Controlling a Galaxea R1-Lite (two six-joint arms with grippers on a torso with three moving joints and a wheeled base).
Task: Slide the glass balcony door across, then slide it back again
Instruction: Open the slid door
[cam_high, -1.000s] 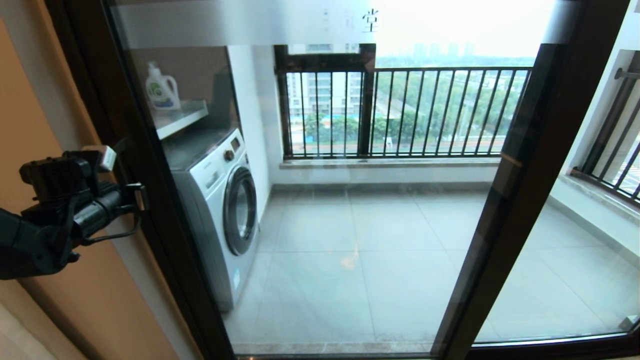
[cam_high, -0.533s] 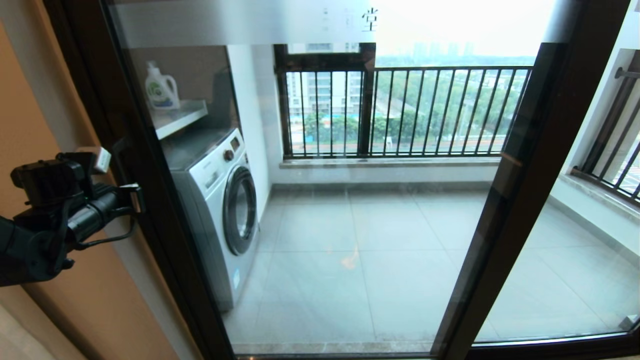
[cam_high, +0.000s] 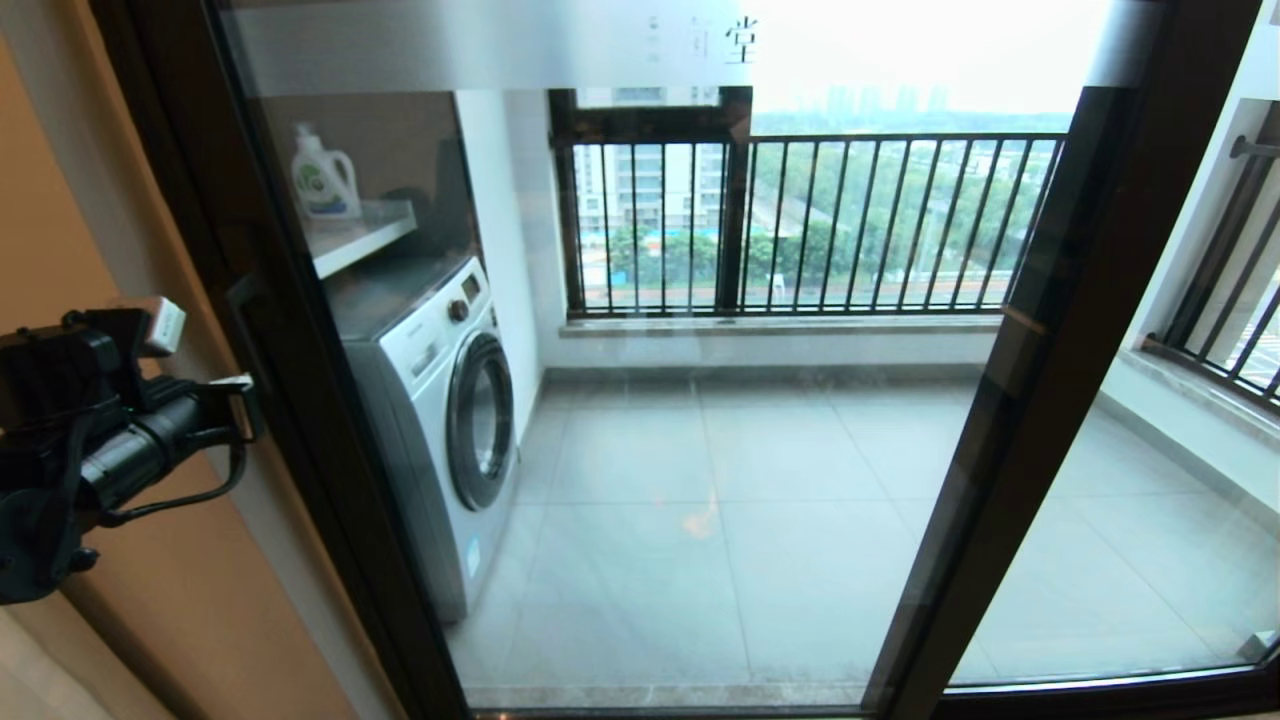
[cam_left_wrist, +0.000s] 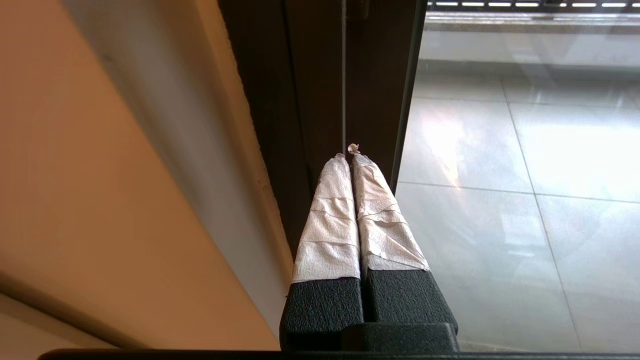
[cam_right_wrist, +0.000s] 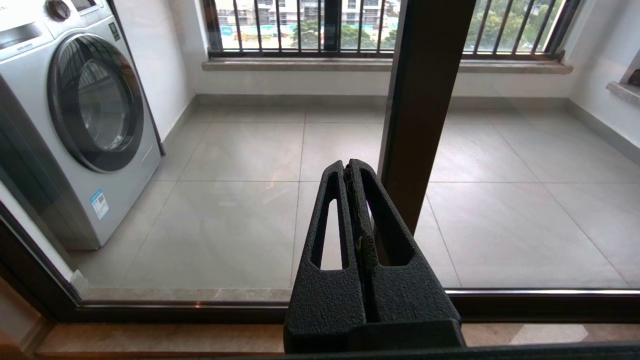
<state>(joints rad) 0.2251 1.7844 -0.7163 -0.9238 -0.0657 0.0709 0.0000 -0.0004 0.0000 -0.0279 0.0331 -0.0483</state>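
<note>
**Left gripper beside the door frame**

The left gripper (cam_left_wrist: 349, 159), taped fingers (cam_left_wrist: 330, 215) pressed closed on nothing, points at the dark left frame of the glass balcony door (cam_high: 700, 450), which spans the opening. The right gripper (cam_right_wrist: 348, 167) is closed and empty. Beyond: washing machine (cam_high: 440, 400), tiled floor (cam_high: 760, 520), railings (cam_high: 850, 220).

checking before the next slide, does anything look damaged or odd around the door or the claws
Only one small thing: the white wrap on the left claw is frayed at a fingertip, a scrap curling up. The glass balcony door looks intact, glass uncracked.
</note>
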